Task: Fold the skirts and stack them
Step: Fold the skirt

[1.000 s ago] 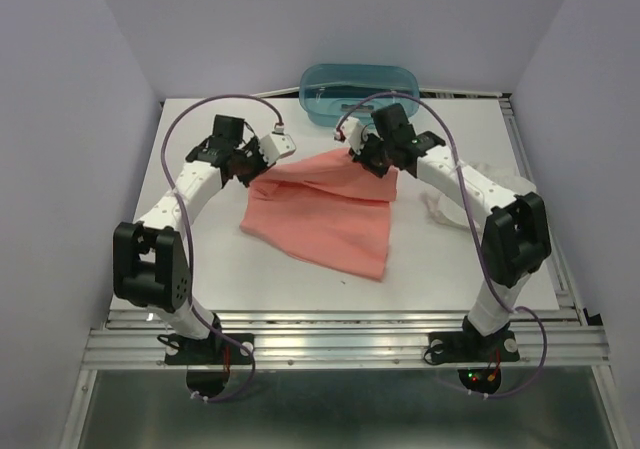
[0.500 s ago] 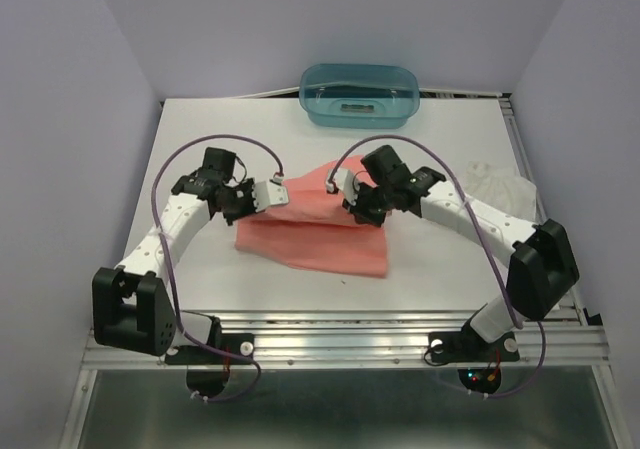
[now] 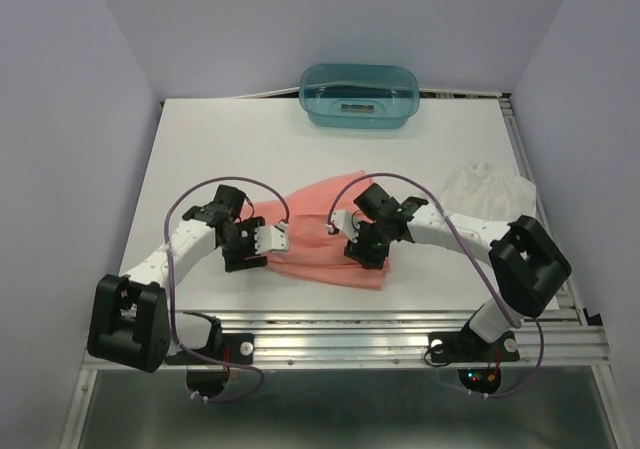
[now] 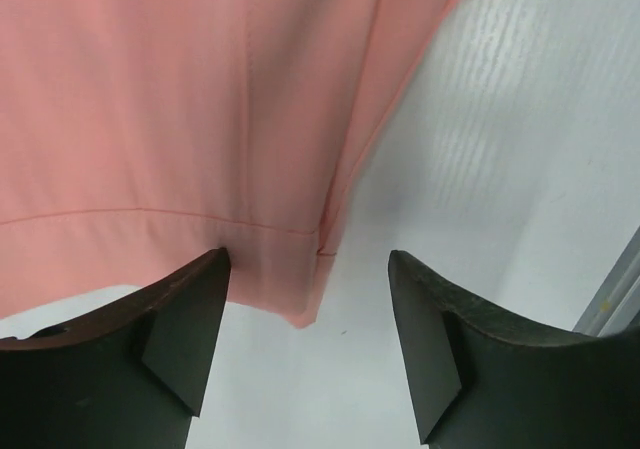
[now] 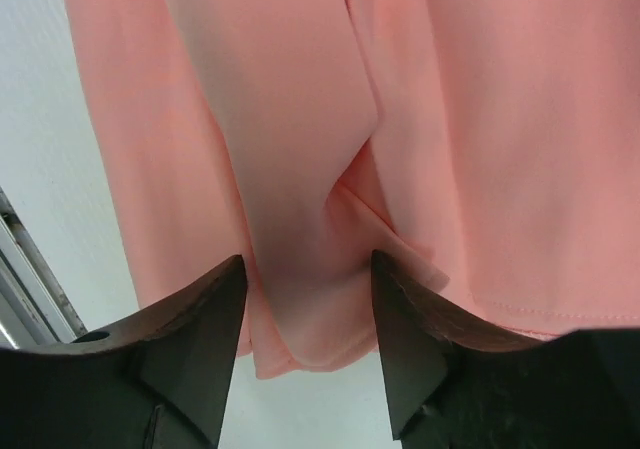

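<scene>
Gripper on the left arm (image 3: pixel 277 239) is down low at the left end of the salmon-pink skirt (image 3: pixel 318 237), released. In the left wrist view the fingers (image 4: pixel 185 319) stand wide apart, and only a hemmed corner of the cloth pokes into the gap, nearer the left finger. Nothing is pinched, and bare table (image 3: pixel 220 149) shows under the rest of the gap.

Salmon-pink skirt lies flat in layers in the middle of the table, close to the near edge, spanning from one gripper to the other.

Teal tub (image 3: pixel 360 94) sits at the middle of the far edge, well apart from the cloth.

Right gripper (image 3: pixel 362 250) is down on the right end of the same skirt, toward its near-right corner. In the right wrist view its fingers (image 5: pixel 190 344) are parted too, with a soft ridge of the cloth lying between them; it looks loose, not clamped.

White skirt (image 3: pixel 487 185) lies bunched at the right edge of the table, beside the right arm, apart from the pink one.
</scene>
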`<state>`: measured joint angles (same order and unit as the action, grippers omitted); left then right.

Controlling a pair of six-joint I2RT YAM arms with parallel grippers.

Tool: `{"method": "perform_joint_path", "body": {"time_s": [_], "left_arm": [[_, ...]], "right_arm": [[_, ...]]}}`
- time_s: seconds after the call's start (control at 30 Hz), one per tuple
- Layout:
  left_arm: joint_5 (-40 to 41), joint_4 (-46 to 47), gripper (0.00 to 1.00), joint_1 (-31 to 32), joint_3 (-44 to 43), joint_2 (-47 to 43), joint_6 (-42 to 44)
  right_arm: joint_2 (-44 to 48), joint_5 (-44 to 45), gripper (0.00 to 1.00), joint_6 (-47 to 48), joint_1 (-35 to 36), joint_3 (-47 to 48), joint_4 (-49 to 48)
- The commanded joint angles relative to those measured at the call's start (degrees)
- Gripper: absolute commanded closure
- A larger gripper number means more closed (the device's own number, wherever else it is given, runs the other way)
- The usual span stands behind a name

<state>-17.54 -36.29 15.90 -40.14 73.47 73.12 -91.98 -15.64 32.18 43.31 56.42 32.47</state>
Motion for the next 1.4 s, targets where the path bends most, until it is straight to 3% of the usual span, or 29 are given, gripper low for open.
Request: {"method": "perform_joint_path", "body": {"time_s": [0.0, 0.07, 0.2, 0.3, 0.43, 0.47, 0.6, 0.63, 0.7, 0.8, 0.83, 0.9, 0.93, 1.1, 1.13, 1.2, 1.23, 1.27, 1.3, 1.37], "left_arm": [[-0.73, -1.15, 0.23, -0.34, -6.51, -6.4, -3.32], [-1.7, -2.02, 0.24, -0.43, -8.19, -7.02, -4.04], [-2.85, -2.21, 0.25, -0.34, -9.17, -7.12, -5.44], [-1.89, 0.43, 0.26, -0.34, -7.41, -5.45, -7.02], [-1.44, 4.9, 0.31, -0.34, -5.83, -2.9, -9.92], [-1.71, 5.7, 0.32, -0.34, -5.57, -2.72, -11.23], [-1.53, 9.4, 0.42, -0.43, -4.77, -0.36, -15.02], [-1.45, 9.57, 0.48, -0.61, -5.03, 1.22, -15.64], [-2.14, 9.57, 0.53, -0.96, -5.3, 3.24, -17.48], [-3.11, 8.96, 0.69, -1.05, -5.82, 4.83, -18.36], [-3.64, 8.7, 0.78, -1.05, -6.0, 5.19, -18.37], [-4.25, 7.3, 0.87, -0.96, -6.18, 5.45, -17.67], [-4.17, 6.94, 0.97, -0.35, -5.92, 5.28, -16.53], [-1.36, 7.2, 1.0, 1.67, -3.63, 2.91, -15.2], [-1.36, 7.81, 0.96, 1.76, -3.89, 1.86, -15.81], [-1.79, 7.82, 0.72, 1.68, -4.77, 0.45, -18.35], [-2.84, 7.9, 0.47, 1.68, -5.73, -0.17, -18.98], [-3.2, 8.17, 0.41, 1.68, -6.09, -0.87, -19.68], [-3.72, 8.34, 0.39, 1.68, -6.44, -1.57, -20.99], [-5.22, 7.29, 0.37, 1.68, -8.28, -2.72, -21.79]], "right_arm": [[3.64, -3.24, 0.38, -0.37, 0.02, 4.29, 2.58], [4.7, -5.09, 0.3, -0.28, 0.02, 5.01, 4.18], [5.33, -8.62, 0.27, -0.63, 0.54, 4.49, 5.5], [4.27, -5.73, 0.3, -2.56, 3.27, 2.21, 2.52], [0.68, -0.82, 0.48, -5.9, 3.98, 0.36, -1.87], [-0.9, 0.42, 0.6, -5.99, 3.98, -0.34, -2.58], [-4.6, 6.75, 0.9, -5.29, 3.98, -2.19, -6.97], [-5.13, 9.46, 0.99, -4.85, 3.19, -2.28, -8.72], [-6.36, 11.33, 0.99, -2.58, -0.13, -1.5, -11.01], [-8.29, 14.14, 0.99, 1.55, -4.62, 1.4, -11.64], [-8.82, 14.75, 0.99, 4.35, -7.51, 3.5, -11.73], [-8.56, 15.02, 0.99, 6.91, -9.38, 5.44, -11.46], [-7.52, 15.28, 0.99, 9.97, -9.38, 6.76, -11.38], [-3.65, 8.8, 0.99, 12.46, -9.38, 11.94, -5.33], [-3.12, 5.74, 0.99, 12.03, -9.38, 12.91, -2.27], [-1.02, 3.26, 0.93, 12.02, -9.38, 14.32, 0.56], [-0.31, 2.03, 0.82, 12.02, -9.38, 14.07, 1.01], [0.13, 2.1, 0.47, 12.2, -9.38, 13.72, 1.28], [0.49, 2.54, 0.31, 12.03, -9.38, 12.84, 1.28], [0.32, 4.99, 0.27, 10.72, -9.38, 12.57, 2.42]]}}
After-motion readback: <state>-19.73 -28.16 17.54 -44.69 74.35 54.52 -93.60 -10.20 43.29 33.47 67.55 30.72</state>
